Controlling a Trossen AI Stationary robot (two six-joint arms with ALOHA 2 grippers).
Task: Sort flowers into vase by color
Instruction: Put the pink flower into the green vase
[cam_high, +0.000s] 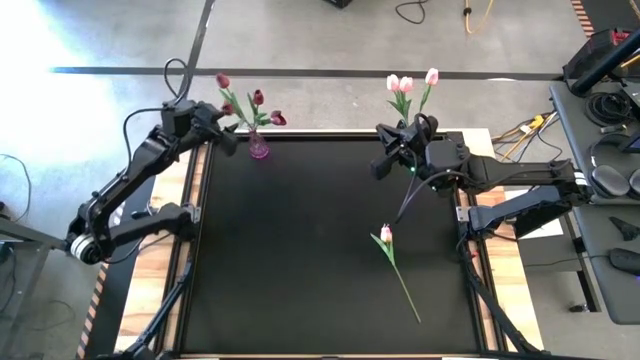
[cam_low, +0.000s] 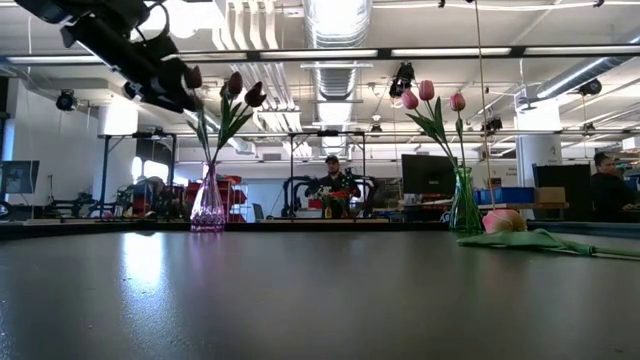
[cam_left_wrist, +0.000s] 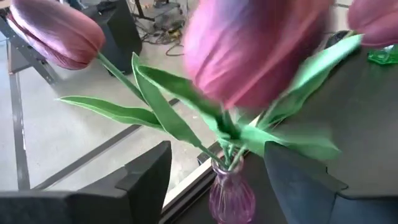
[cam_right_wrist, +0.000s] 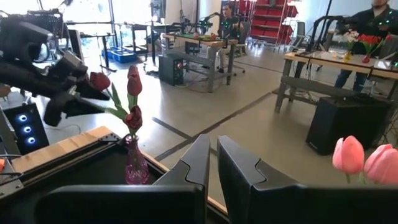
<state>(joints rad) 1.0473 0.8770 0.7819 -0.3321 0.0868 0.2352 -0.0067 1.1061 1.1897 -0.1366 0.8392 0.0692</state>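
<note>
A purple glass vase (cam_high: 258, 147) (cam_low: 208, 205) stands near the table's far edge and holds four dark magenta tulips (cam_high: 258, 98). My left gripper (cam_high: 228, 136) (cam_left_wrist: 217, 180) hovers open just left of it, and in the left wrist view the vase neck (cam_left_wrist: 229, 168) shows between its fingers. A green vase (cam_low: 463, 205) holds three pale pink tulips (cam_high: 404, 84) at the far right. My right gripper (cam_high: 383, 165) (cam_right_wrist: 212, 163) is shut and empty beside it. One pink tulip (cam_high: 386, 233) (cam_low: 505, 221) lies flat on the table.
The black mat (cam_high: 300, 250) is bordered by wooden strips (cam_high: 505, 280). The lying tulip's stem (cam_high: 405, 290) runs toward the near right. Beyond the far edge is open floor with cables (cam_high: 410, 10), and people stand at benches in the room (cam_low: 332, 185).
</note>
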